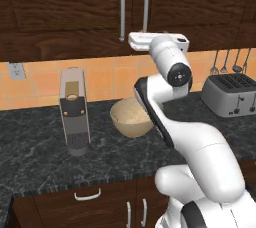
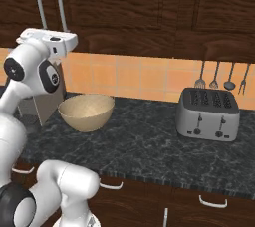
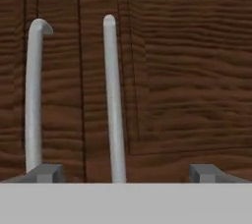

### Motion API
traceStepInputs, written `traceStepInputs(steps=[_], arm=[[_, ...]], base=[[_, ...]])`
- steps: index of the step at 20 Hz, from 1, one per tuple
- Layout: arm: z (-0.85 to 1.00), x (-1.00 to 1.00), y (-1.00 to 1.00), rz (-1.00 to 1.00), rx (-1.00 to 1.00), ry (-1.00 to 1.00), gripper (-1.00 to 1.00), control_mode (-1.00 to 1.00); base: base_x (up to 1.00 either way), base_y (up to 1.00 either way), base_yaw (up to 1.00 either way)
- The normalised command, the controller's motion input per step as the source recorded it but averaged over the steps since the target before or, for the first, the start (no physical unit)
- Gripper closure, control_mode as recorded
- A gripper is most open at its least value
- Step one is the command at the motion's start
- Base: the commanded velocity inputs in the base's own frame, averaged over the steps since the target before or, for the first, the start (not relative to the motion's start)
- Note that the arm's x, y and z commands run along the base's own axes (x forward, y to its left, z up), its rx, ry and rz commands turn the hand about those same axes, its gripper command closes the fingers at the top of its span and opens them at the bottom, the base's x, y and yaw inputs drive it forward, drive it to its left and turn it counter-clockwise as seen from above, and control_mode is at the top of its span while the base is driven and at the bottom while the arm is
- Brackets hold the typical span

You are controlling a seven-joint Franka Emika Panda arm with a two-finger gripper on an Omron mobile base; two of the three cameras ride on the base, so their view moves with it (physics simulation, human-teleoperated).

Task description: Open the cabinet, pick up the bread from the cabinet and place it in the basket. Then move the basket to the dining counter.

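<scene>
Risk of wrong handle: my pincer (image 3: 124, 173) is wide before the shut cabinet (image 3: 187, 70).
Right-door handle (image 3: 113, 100) sits at 11 o'clock between my fingertips (image 3: 47, 173); left handle (image 3: 33, 95) may snag.

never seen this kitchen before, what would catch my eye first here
The white arm's gripper, fingers wide apart, is raised at the two long silver handles of the closed dark wood cabinet. Below on the black counter sits an empty tan basket, with a silver toaster to its right.
</scene>
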Motion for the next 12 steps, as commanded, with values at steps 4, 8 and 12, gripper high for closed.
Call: traceStepInputs(steps=[4, 8, 12], arm=[[0.04, 0.38, 0.16, 0.00, -0.01, -0.14, -1.00, -1.00], [0.03, 0.48, 0.00, 0.00, 0.00, -0.06, -1.00, -1.00], [0.00, 0.46, 0.00, 0.00, 0.00, 0.00, -1.00, -1.00]], base=[[0.00, 0.00, 0.00], [0.00, 0.00, 0.00], [0.00, 0.00, 0.00]])
